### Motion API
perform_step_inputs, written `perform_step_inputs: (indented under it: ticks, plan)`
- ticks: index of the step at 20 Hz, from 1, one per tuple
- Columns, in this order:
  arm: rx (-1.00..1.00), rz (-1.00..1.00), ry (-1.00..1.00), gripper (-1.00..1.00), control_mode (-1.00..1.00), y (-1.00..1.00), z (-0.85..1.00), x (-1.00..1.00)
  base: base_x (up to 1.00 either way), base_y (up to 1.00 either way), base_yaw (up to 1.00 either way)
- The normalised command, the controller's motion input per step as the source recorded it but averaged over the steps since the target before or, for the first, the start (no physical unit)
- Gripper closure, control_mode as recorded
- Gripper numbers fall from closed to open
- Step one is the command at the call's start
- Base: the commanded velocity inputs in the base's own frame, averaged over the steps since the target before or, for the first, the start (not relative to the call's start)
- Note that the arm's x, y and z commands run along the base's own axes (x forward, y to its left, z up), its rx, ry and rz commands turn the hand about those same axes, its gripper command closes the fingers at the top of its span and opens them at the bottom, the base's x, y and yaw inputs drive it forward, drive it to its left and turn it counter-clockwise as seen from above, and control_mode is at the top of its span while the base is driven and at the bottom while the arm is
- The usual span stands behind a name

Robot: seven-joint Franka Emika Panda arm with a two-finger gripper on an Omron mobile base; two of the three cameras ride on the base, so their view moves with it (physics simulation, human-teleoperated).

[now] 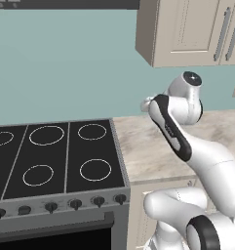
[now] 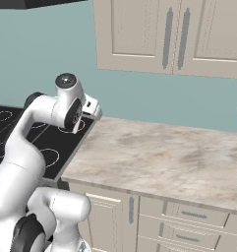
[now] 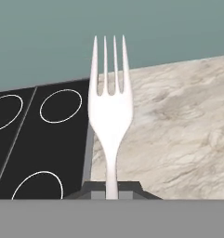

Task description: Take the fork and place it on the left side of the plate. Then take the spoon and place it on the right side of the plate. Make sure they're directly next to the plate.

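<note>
I see the black stove (image 3: 34,139) left of the fork (image 3: 110,116), marble counter (image 3: 178,130) right of it. My gripper (image 3: 112,188) is clamped on the fork's handle; tines point up in the hand view, across the gripper's axis.

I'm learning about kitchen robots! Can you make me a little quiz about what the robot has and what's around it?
1. True or false: the end effector is shut on the fork.
2. In the hand view, what lies behind the fork's tines? A) a sink B) the seam where the stove meets the counter C) a window
3. Fill in: the cabinets hang ____ the counter.

Key: 1 true; 2 B; 3 above
</note>
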Motion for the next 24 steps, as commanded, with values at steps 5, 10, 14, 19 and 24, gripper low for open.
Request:
perform_step_inputs:
  ticks: [5, 10, 14, 19, 24]
  plan:
    - [0.0, 0.0, 0.0, 1.0, -1.0, 0.0, 0.13, -0.35, 0.0, 0.0, 0.0]
    - [-0.01, 0.0, 0.0, 1.0, 1.0, 0.0, 0.0, -0.09, -0.37, 0.0, 0.06]
    - [0.0, 0.0, 0.0, 1.0, 1.0, 0.0, 0.0, 0.0, -0.52, -0.05, 0.14]
    - [0.0, 0.0, 0.0, 1.0, 1.0, 0.0, 0.0, 0.0, -0.68, -0.06, 0.23]
    - [0.0, 0.0, 0.0, 1.0, 1.0, 0.0, 0.0, 0.0, -0.82, 0.0, 0.31]
